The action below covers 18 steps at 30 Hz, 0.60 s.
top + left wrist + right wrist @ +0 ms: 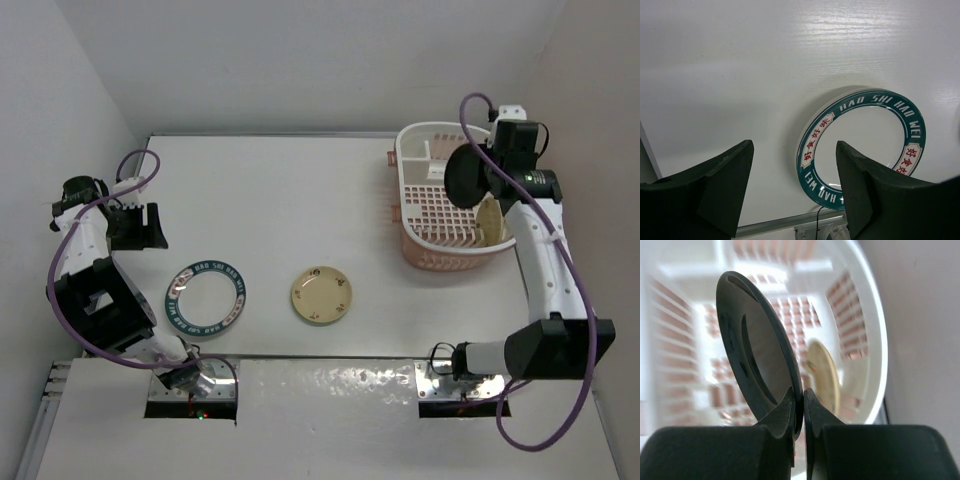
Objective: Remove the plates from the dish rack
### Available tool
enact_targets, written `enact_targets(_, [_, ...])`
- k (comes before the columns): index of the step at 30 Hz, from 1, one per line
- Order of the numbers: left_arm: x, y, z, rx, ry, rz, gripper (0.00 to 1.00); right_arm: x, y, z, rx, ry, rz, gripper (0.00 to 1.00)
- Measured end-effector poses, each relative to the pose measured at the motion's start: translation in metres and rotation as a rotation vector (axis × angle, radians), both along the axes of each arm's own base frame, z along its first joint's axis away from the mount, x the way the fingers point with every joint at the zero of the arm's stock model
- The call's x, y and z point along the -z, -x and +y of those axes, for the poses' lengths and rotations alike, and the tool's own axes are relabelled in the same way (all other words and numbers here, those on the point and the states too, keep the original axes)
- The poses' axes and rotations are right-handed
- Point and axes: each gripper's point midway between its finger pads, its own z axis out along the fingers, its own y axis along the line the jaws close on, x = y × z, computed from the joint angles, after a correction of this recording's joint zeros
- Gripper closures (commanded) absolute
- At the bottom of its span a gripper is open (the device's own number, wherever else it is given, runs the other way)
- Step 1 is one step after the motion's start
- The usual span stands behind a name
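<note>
The tabletop (740, 75) is white and matt, with a fine streaked grain; the teal-rimmed plate (862, 145) is glossy glazed ware, light glinting on its white middle; the cream plate (321, 295) looks smooth with a soft shine; the black plate (757, 350) is smooth with a dull sheen; the dish rack (872, 340) is smooth white plastic over a salmon plastic tray (440, 262); the fingers (720, 195) of the left hand (794, 145) and those of the right hand (799, 395) are matt black plastic; a brushed metal rail (770, 225) lines the tabletop's near edge.
</note>
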Motion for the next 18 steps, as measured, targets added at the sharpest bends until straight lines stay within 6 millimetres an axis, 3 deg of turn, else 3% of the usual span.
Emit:
enact_targets(3, [0.000,0.000,0.000,-0.003,0.001,-0.001,0.36,-0.052,-0.006,0.029,-0.044,-0.068,-0.166,1.00])
enact_targets(5, [0.000,-0.001,0.000,-0.006,0.001,-0.004,0.36,-0.084,-0.005,0.064,-0.132,-0.135,-0.279,1.00])
enact_targets(7, [-0.001,-0.003,0.000,-0.013,0.004,-0.007,0.36,-0.098,-0.001,0.108,-0.266,-0.229,-0.326,1.00])
enact_targets(9, [-0.002,-0.004,0.000,-0.018,0.005,-0.010,0.36,-0.094,0.004,0.158,-0.425,-0.335,-0.302,1.00])
enact_targets(12, [-0.005,-0.007,0.000,-0.019,0.001,-0.020,0.36,-0.050,0.016,0.235,-0.651,-0.423,-0.134,1.00])
enact_targets(14, [-0.008,-0.010,0.001,-0.017,-0.006,-0.031,0.36,0.005,0.032,0.286,-0.786,-0.452,0.057,1.00])
enact_targets(16, [-0.010,-0.012,0.002,-0.017,-0.012,-0.038,0.36,0.059,0.060,0.321,-0.887,-0.488,0.242,1.00])
enact_targets(18, [-0.010,-0.012,0.002,-0.017,-0.012,-0.038,0.35,0.104,0.093,0.335,-0.936,-0.517,0.407,1.00])
